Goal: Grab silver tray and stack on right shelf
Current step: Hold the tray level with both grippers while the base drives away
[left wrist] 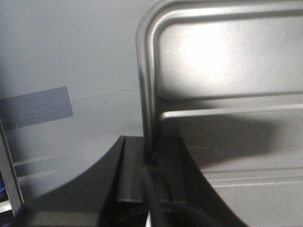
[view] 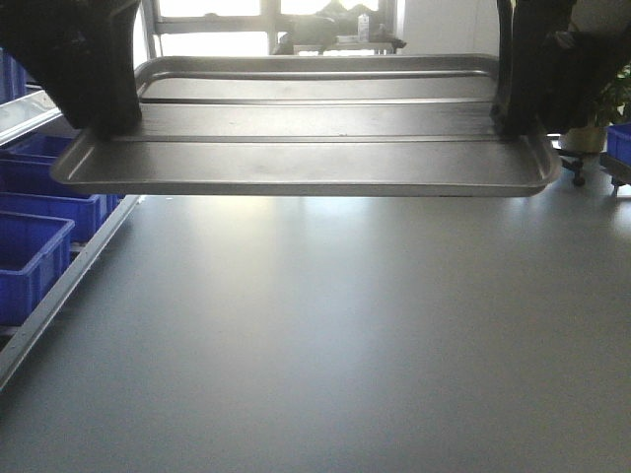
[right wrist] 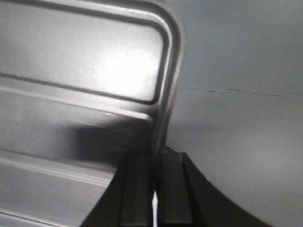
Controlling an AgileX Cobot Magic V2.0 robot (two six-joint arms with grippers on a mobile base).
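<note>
The silver tray (view: 296, 158) hangs level in the air above the grey floor, with two long ridges across its floor. My left gripper (view: 104, 123) is shut on its left rim and my right gripper (view: 513, 118) is shut on its right rim. In the left wrist view the tray (left wrist: 227, 71) fills the right side, and the left gripper (left wrist: 150, 156) pinches the rim between its dark fingers. In the right wrist view the tray (right wrist: 85, 71) fills the left side, with the right gripper (right wrist: 157, 158) clamped on its edge. The right shelf is partly in view.
Blue bins (view: 35, 246) sit on a rack with a metal rail (view: 59, 286) along the left. A potted plant (view: 592, 118) and another blue bin (view: 619, 143) stand at the far right. A patch of tape (left wrist: 35, 106) marks the floor below the tray.
</note>
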